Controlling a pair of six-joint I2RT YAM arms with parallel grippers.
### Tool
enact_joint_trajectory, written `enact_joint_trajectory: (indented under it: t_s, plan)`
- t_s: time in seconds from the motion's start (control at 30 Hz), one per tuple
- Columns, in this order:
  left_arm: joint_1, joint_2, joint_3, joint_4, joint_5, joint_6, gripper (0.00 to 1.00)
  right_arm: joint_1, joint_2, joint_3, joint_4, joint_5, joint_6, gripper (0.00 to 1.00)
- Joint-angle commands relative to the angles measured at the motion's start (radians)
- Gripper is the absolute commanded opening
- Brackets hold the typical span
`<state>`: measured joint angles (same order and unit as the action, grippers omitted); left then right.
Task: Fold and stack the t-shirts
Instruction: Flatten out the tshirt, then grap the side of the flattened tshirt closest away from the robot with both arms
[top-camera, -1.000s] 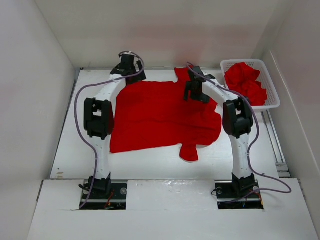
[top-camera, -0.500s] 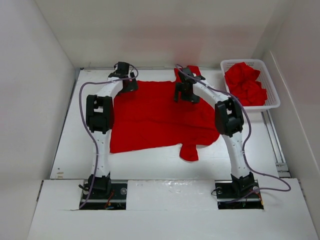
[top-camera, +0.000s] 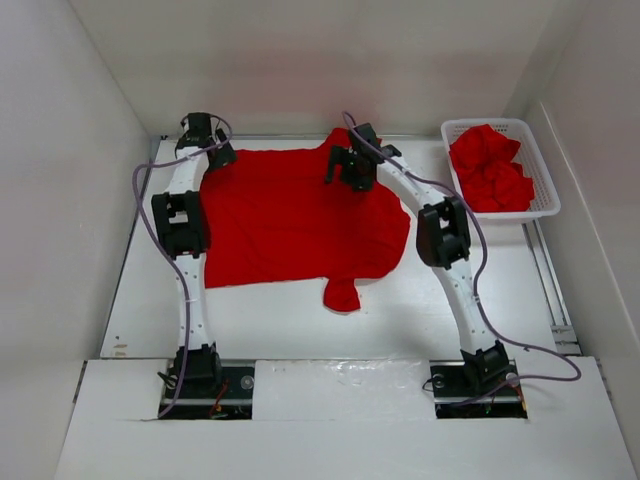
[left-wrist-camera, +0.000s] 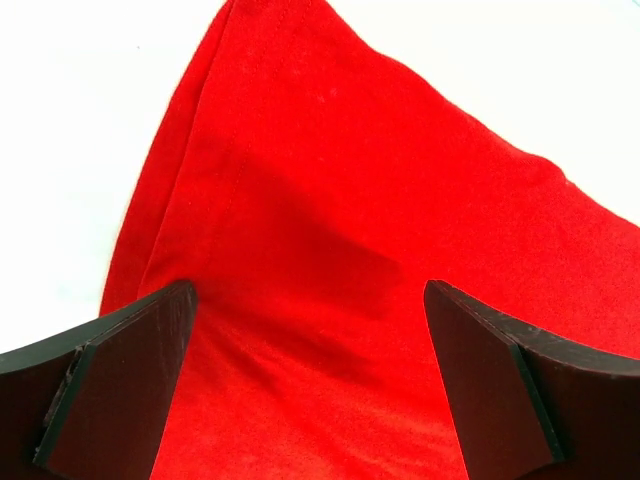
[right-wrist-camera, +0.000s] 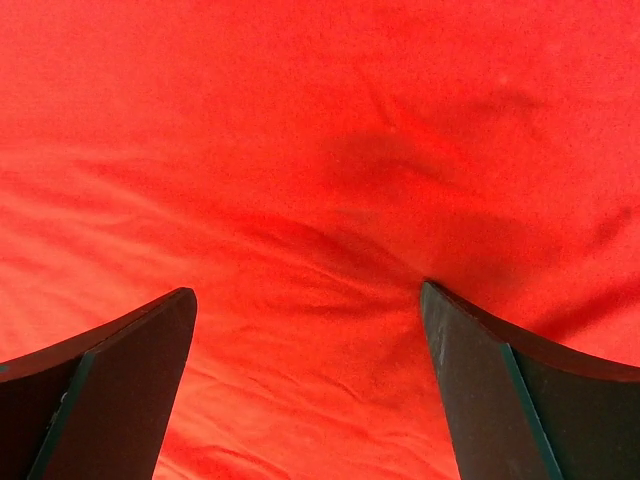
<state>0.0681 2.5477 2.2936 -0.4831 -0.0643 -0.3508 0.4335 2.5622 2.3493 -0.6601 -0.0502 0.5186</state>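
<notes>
One red t-shirt (top-camera: 290, 215) lies spread flat on the white table, a sleeve (top-camera: 342, 293) sticking out at its near edge. My left gripper (top-camera: 215, 152) is at the shirt's far left corner, open. In the left wrist view the cloth corner (left-wrist-camera: 300, 150) lies between and beyond the wide jaws of my left gripper (left-wrist-camera: 308, 292). My right gripper (top-camera: 340, 165) is over the shirt, in from its far edge and right of the middle, also open. In the right wrist view, wrinkled red cloth (right-wrist-camera: 300, 120) fills the space under my right gripper (right-wrist-camera: 307, 292). More crumpled red t-shirts (top-camera: 490, 165) fill the basket.
A white mesh basket (top-camera: 545, 175) stands at the far right of the table. White walls close in on the left, back and right. Bare table (top-camera: 300, 325) shows between the shirt and the arm bases.
Both arms have swung left. The spread shirt has slid left with them, and its right side and sleeve have shifted leftward too.
</notes>
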Motion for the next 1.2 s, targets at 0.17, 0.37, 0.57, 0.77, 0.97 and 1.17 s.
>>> enact_joint_trajectory:
  t_s: [0.17,0.37,0.57,0.77,0.97,1.17]
  plan:
    - [-0.013,-0.056,0.038,0.000,0.089,0.022,0.99,-0.041,-0.045,0.036,0.117,-0.067,-0.023,1.00]
    - [-0.013,-0.298,-0.035,0.001,0.089,0.022,0.99,0.003,-0.301,-0.109,0.117,0.053,-0.147,1.00]
    - [-0.013,-0.656,-0.412,0.035,-0.044,-0.066,0.99,0.143,-0.641,-0.514,0.186,0.301,-0.187,1.00]
    - [-0.013,-1.098,-1.055,0.087,-0.203,-0.329,0.99,0.281,-0.916,-0.899,0.151,0.398,-0.031,1.00]
    - [0.022,-1.441,-1.508,0.093,-0.235,-0.511,0.99,0.509,-1.063,-1.186,0.093,0.446,0.202,1.00]
    - [0.022,-1.655,-1.744,0.158,-0.199,-0.573,0.99,0.587,-1.108,-1.363,0.123,0.403,0.392,1.00]
